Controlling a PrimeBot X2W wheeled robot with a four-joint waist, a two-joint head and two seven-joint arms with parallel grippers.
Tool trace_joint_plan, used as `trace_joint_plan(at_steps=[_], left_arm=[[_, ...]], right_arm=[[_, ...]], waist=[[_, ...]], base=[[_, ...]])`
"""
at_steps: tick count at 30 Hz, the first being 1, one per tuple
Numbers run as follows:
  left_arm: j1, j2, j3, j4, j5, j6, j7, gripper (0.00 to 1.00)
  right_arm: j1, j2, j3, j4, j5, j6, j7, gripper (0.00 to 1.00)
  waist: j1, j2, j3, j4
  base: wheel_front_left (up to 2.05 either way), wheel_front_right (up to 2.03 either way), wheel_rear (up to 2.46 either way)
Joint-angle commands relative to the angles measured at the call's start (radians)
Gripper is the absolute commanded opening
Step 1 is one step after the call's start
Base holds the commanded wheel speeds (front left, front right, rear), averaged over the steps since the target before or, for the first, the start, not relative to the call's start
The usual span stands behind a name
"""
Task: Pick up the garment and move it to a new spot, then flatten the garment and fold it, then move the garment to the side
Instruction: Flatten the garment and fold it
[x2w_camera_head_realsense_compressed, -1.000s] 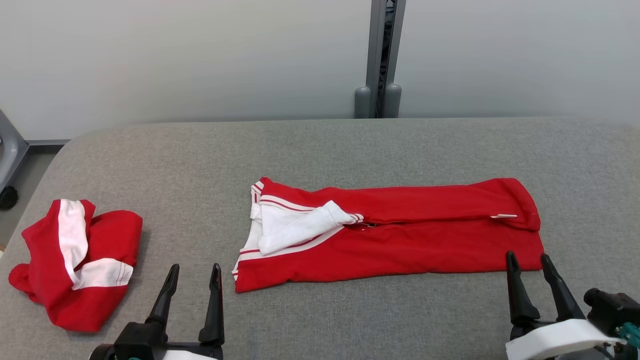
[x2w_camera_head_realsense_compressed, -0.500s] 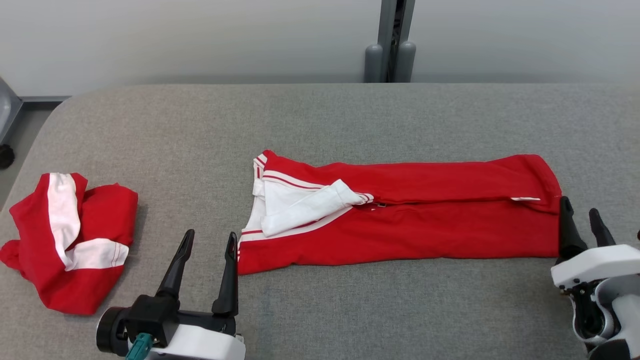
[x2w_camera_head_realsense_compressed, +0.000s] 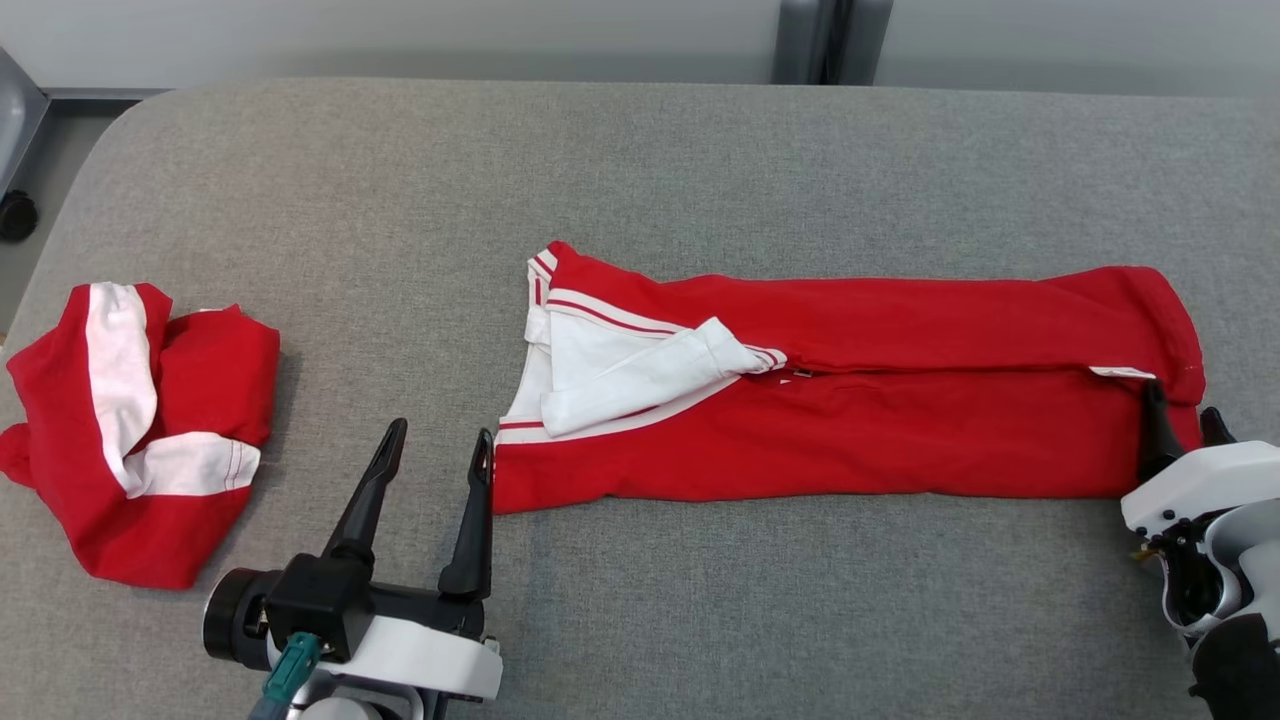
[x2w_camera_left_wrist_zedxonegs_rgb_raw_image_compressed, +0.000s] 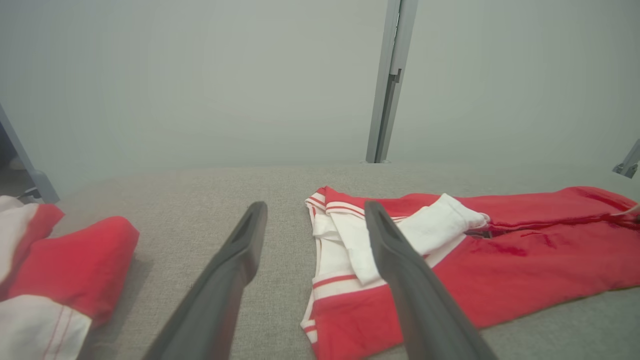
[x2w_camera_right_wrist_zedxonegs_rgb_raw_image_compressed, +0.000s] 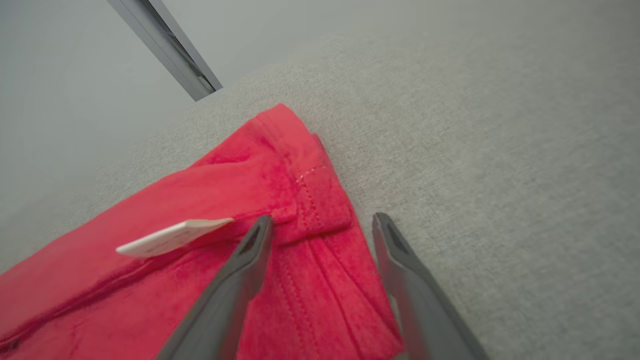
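A grey fabric-covered surface (x2w_camera_head_realsense_compressed: 700, 160) carries a red garment (x2w_camera_head_realsense_compressed: 900, 440) with white striped trim, folded into a long band across its middle. A second red-and-white garment (x2w_camera_head_realsense_compressed: 140, 430) lies crumpled near the surface's left edge, well apart. The left gripper (x2w_camera_head_realsense_compressed: 443, 432), jaws spread wide and holding nothing, stands just beside the band's white-trimmed end. The right gripper (x2w_camera_head_realsense_compressed: 1182, 400), equally wide, straddles the band's right hem corner near a small white label (x2w_camera_head_realsense_compressed: 1120, 372).

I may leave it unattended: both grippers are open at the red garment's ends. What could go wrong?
The right gripper straddles the red garment at its hem corner beside the white tag; it may pinch only one layer. The left gripper sits off the cloth by the collar; it could snag the white sleeve.
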Motion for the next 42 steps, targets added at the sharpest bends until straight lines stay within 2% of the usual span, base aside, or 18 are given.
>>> trace_joint_plan(at_steps=[1, 9, 10, 11, 12, 13, 14, 15, 26, 34, 42], left_arm=[[-0.022, 0.003, 0.005, -0.002, 0.006, -0.004, -0.003, 1.00], [-0.033, 0.003, 0.013, 0.002, 0.022, -0.017, -0.003, 1.00], [-0.035, 0.003, 0.012, 0.003, 0.023, -0.018, -0.003, 1.00], [-0.036, 0.003, 0.011, 0.004, 0.025, -0.021, -0.003, 1.00], [-0.037, 0.003, 0.011, 0.005, 0.027, -0.021, -0.003, 1.00], [-0.038, 0.003, 0.011, 0.006, 0.028, -0.022, -0.003, 1.00], [-0.038, 0.003, 0.011, 0.008, 0.029, -0.024, -0.003, 1.00], [-0.038, 0.003, 0.011, 0.008, 0.029, -0.024, -0.003, 1.00], [-0.023, 0.003, 0.017, 0.011, 0.037, -0.025, -0.003, 1.00], [-0.012, 0.003, 0.020, 0.009, 0.041, -0.034, -0.003, 1.00], [-0.009, 0.003, 0.021, 0.011, 0.035, -0.033, -0.003, 1.00]], right_arm=[[-0.011, -0.003, 0.006, 0.011, 0.004, 0.000, -0.006, 1.00], [-0.032, 0.017, 0.060, 0.049, 0.070, 0.000, 0.001, 1.00], [-0.032, 0.018, 0.065, 0.051, 0.079, 0.000, 0.002, 0.93], [-0.030, 0.017, 0.070, 0.052, 0.090, 0.000, 0.004, 0.77], [-0.029, 0.017, 0.074, 0.051, 0.103, 0.000, 0.005, 0.44], [-0.028, 0.015, 0.076, 0.050, 0.117, 0.000, 0.008, 0.40], [-0.026, 0.013, 0.082, 0.044, 0.128, 0.000, 0.011, 0.06], [-0.024, 0.011, 0.087, 0.039, 0.142, 0.000, 0.016, 0.00], [0.003, -0.065, 0.152, -0.010, 0.202, 0.000, -0.013, 0.00], [0.020, -0.154, 0.159, -0.081, 0.170, 0.000, -0.020, 0.00], [0.057, -0.155, 0.161, -0.237, 0.184, 0.000, -0.019, 0.00]], waist=[[0.0000, 0.0000, 0.005, -0.001], [0.0000, 0.0000, 0.014, -0.005], [0.0000, 0.0000, 0.014, -0.004], [0.0000, 0.0000, 0.013, -0.004], [0.0000, 0.0000, 0.012, -0.003], [0.0000, 0.0000, 0.011, -0.002], [0.0000, 0.0000, 0.010, -0.002], [0.0000, 0.0000, 0.009, -0.001], [0.0000, 0.0000, -0.011, -0.007], [0.0000, 0.0000, -0.025, -0.029], [0.0000, 0.0000, -0.039, -0.048]], base=[[0.00, 0.00, 0.00], [0.00, 0.00, 0.00], [0.00, 0.00, 0.00], [0.00, 0.00, 0.00], [0.00, 0.00, 0.00], [0.00, 0.00, 0.00], [0.00, 0.00, 0.00], [0.00, 0.00, 0.00], [0.00, 0.00, 0.00], [0.00, 0.00, 0.00], [0.00, 0.00, 0.00]])
